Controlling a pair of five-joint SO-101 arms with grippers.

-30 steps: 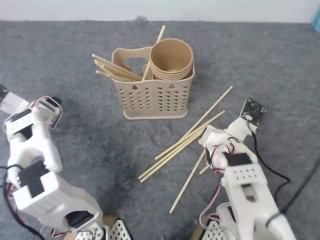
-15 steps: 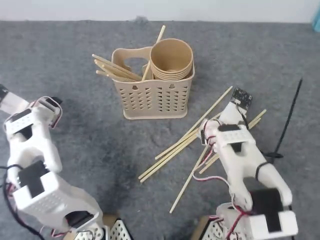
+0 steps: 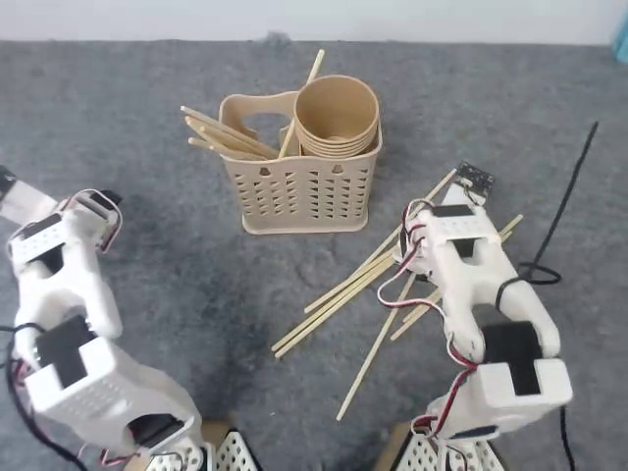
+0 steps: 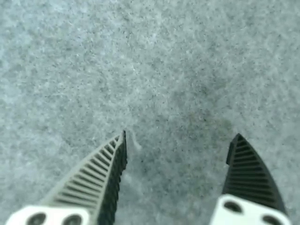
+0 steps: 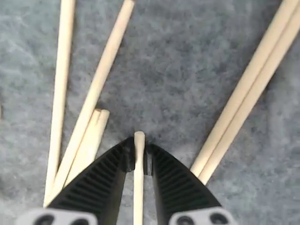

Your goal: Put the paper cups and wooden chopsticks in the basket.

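A beige basket stands at the back middle of the grey carpet. Stacked paper cups fill its right compartment, and several wooden chopsticks lean in its left one. More loose chopsticks lie fanned out in front of the basket. The right arm hangs over their right end. My right gripper is shut on one chopstick, with other chopsticks beside it and a pair further off. My left gripper stands open over bare carpet, and its arm is at the far left.
A black cable runs along the carpet to the right of the right arm. The wide strip of carpet between the left arm and the basket is free room.
The right arm has come down over the right end of the loose chopsticks. A chopstick pair now shows to its right. The left arm has not moved.
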